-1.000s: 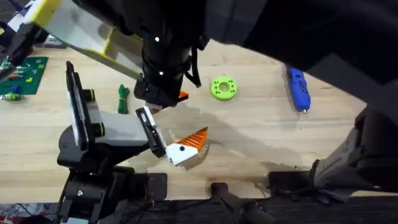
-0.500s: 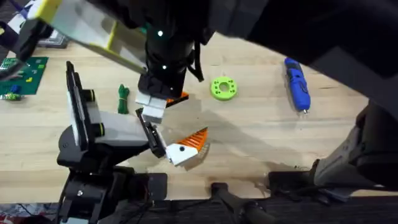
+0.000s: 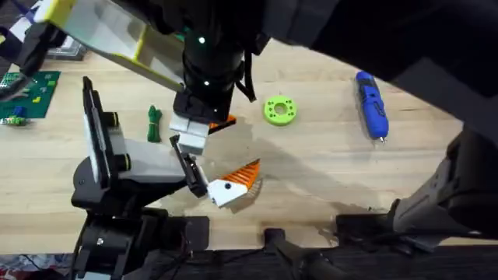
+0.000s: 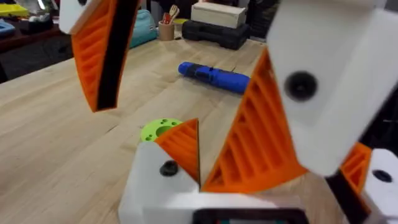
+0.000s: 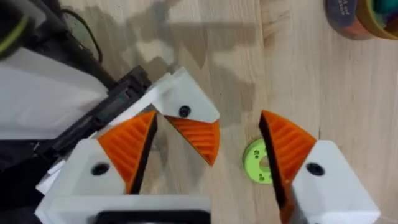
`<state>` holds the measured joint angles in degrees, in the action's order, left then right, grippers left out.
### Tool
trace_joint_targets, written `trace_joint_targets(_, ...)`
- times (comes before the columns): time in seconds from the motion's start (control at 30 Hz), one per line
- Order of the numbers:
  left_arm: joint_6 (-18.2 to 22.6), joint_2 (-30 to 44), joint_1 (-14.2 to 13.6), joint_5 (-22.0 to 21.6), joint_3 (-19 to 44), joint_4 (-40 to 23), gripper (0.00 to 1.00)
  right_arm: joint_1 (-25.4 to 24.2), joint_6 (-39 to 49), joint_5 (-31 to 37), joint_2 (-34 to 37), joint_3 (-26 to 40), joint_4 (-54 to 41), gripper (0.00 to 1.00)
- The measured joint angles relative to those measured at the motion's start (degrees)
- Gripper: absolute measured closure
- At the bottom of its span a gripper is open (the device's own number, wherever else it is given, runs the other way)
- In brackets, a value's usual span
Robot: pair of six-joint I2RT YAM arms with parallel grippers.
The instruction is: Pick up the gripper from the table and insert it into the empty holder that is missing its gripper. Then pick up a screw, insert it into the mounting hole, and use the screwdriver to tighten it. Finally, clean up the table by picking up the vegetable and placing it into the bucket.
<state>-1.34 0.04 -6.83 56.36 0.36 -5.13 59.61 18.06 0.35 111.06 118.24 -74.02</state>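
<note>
The grey-and-black holder (image 3: 128,163) rests on the left arm's base, with its black crossbar (image 5: 106,115) pointing toward mid-table. The white, orange-tipped gripper (image 5: 186,115) sits at the crossbar's far end and its twin (image 3: 233,185) at the near end. Together they form my left gripper (image 4: 277,134), spread wide. My right gripper (image 5: 206,118) hangs open astride the far piece, and I see no contact. The blue screwdriver (image 3: 372,105) lies at the far right. The dark green vegetable (image 3: 153,123) lies beside the holder. The bucket (image 5: 356,17) stands beyond the disc. The screw is out of view.
A lime-green holed disc (image 3: 280,110) lies just past the piece's orange tip. A green circuit board (image 3: 27,93) sits at the far left edge. The right arm spans the top of the overhead view, dark and large. Bare table (image 3: 327,171) stretches between disc, screwdriver and front edge.
The right arm's wrist has pulled back slightly from the crossbar. The white body of my right gripper's opened finger now shows beneath it. Nothing has moved in the last half second.
</note>
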Motion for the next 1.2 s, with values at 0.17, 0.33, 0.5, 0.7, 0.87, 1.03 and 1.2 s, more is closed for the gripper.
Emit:
trace_joint_targets(0.17,0.0,0.0,0.0,0.0,0.0,0.0,0.015,-0.2,-0.1,-0.9,-1.1,0.0,-0.7,0.005)
trace_joint_targets(0.33,0.0,0.0,0.0,0.0,0.0,0.0,0.014,-2.3,-1.0,-1.9,-4.5,0.0,-1.8,0.005)
trace_joint_targets(0.5,0.0,0.0,0.0,0.0,0.0,0.0,0.014,-6.0,-1.6,-2.1,-8.2,0.0,-3.4,0.005)
trace_joint_targets(0.7,0.0,0.0,0.0,0.0,0.0,0.0,0.01,-8.8,-3.3,-2.2,-10.1,0.0,-7.6,0.005)
trace_joint_targets(0.87,0.0,0.0,0.0,0.0,0.0,0.0,0.008,-10.5,-5.2,-4.1,-10.2,0.0,-9.4,0.005)
trace_joint_targets(1.03,0.0,0.0,0.0,0.0,0.0,0.0,0.007,-11.1,-6.1,-5.9,-10.2,0.0,-11.0,0.004)
trace_joint_targets(1.2,0.0,0.0,0.0,0.0,0.0,0.0,0.107,-11.1,-6.4,-6.9,-10.2,0.0,-12.2,0.004)
